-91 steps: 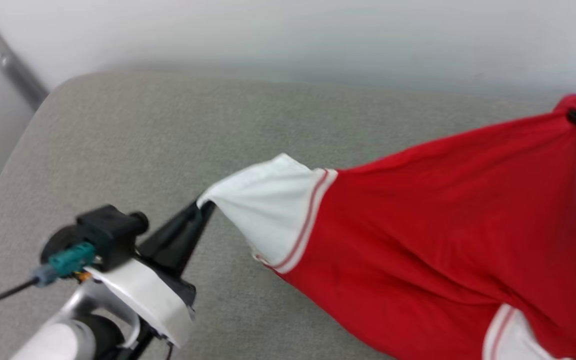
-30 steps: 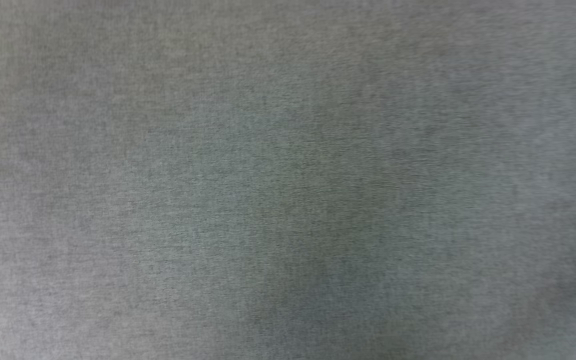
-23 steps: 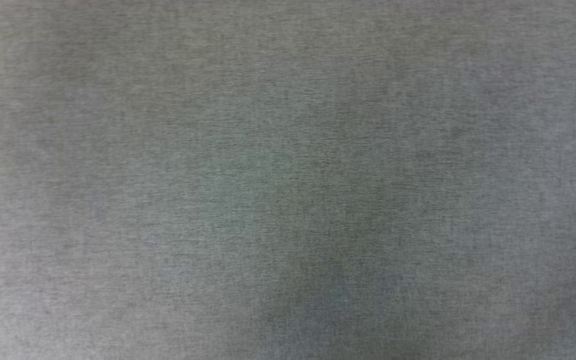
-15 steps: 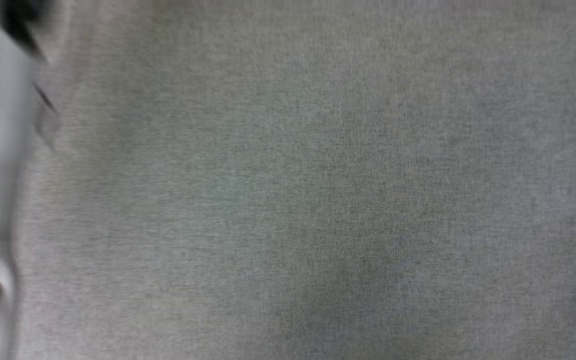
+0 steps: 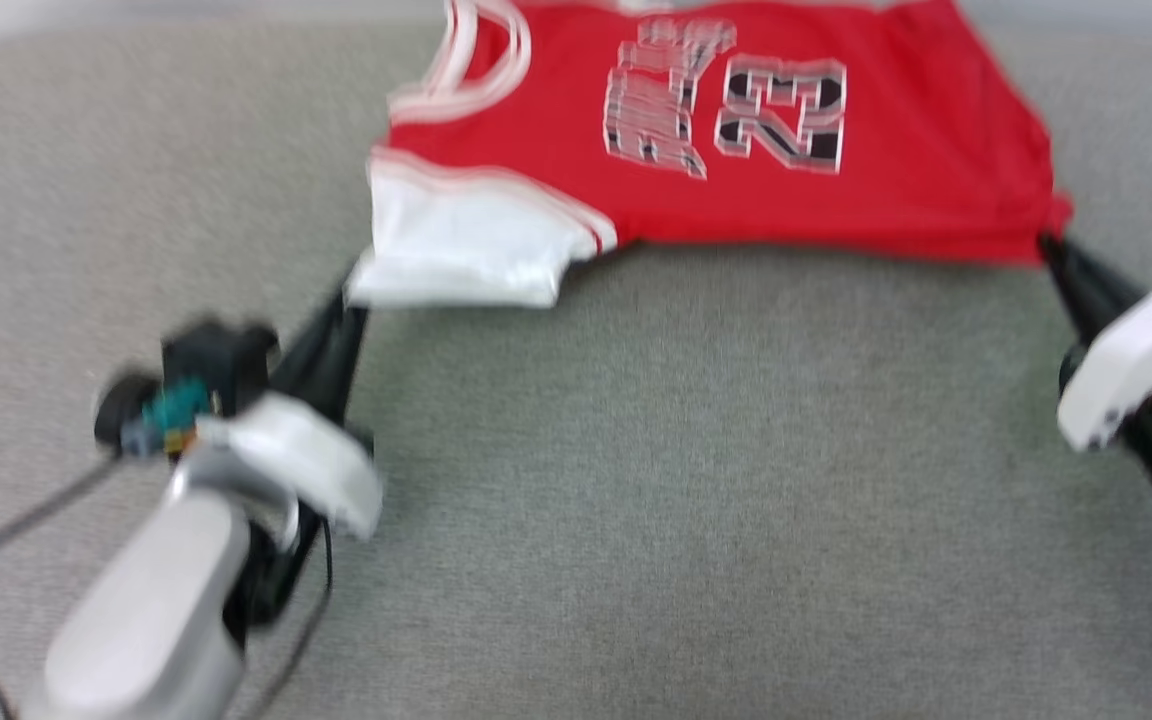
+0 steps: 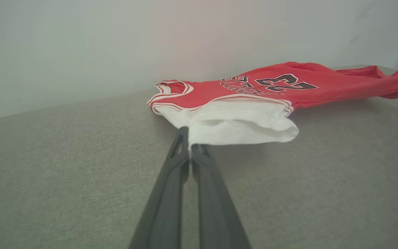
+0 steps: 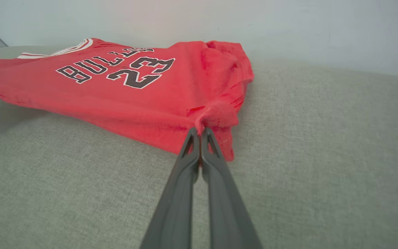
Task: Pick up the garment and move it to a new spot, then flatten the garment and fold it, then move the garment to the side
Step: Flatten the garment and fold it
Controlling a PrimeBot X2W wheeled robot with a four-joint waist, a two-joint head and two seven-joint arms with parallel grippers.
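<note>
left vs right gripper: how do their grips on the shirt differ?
The left gripper pinches the white sleeve; the right gripper pinches a bunched red hem corner. The left gripper is at the collar end of the garment, the right gripper at its bottom end. Both are shut on fabric, the garment spread between them over the grey cushion.

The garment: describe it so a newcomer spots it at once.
On the grey cushion, by the pale wall, lies the garment. Red with a white sleeve, striped trim and black 23, it is pinched by the left gripper and right gripper.
</note>
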